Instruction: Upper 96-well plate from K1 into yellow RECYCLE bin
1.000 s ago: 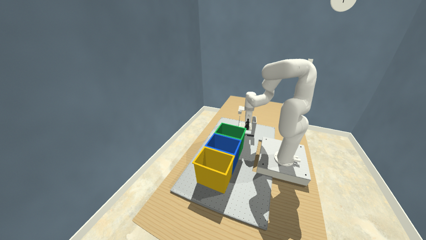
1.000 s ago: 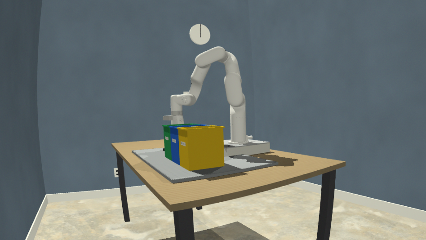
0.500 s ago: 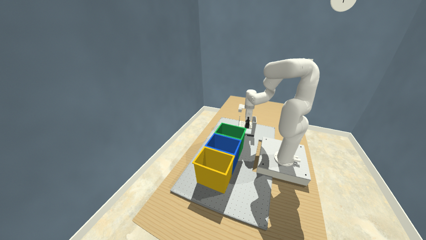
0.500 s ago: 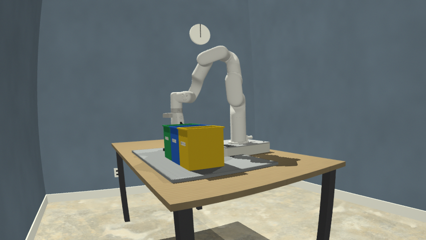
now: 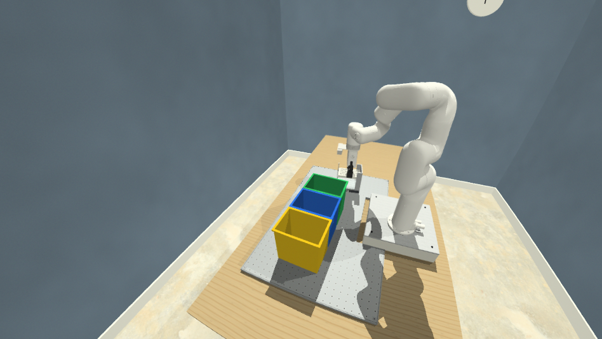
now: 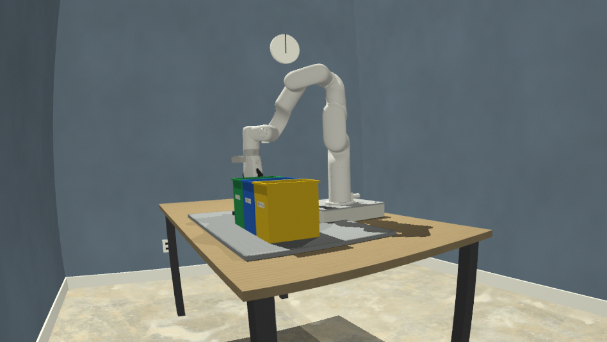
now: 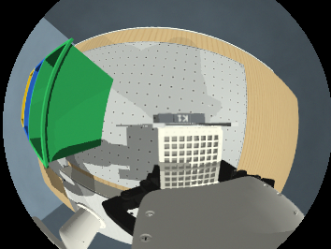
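Observation:
My gripper [image 5: 349, 169] [image 7: 190, 173] is shut on the upper 96-well plate [image 5: 342, 172] [image 7: 189, 154], a white gridded plate, and holds it partly lifted between the uprights of stack rack K1 [image 5: 358, 178] [image 7: 180, 119], just behind the green bin. In the wrist view the rack's labelled bar lies below and beyond the plate. The lower plate is hidden. The yellow RECYCLE bin [image 5: 301, 240] [image 6: 287, 210] stands upright at the near end of the row, two bins away from the gripper. In the exterior view the bins hide the plate.
The blue bin [image 5: 315, 204] [image 6: 248, 208] and the green bin [image 5: 325, 185] [image 6: 237, 199] [image 7: 71, 102] stand upright in a row with the yellow one on the grey perforated board [image 5: 349, 277]. The arm's base block [image 5: 400, 240] stands to the right of the bins.

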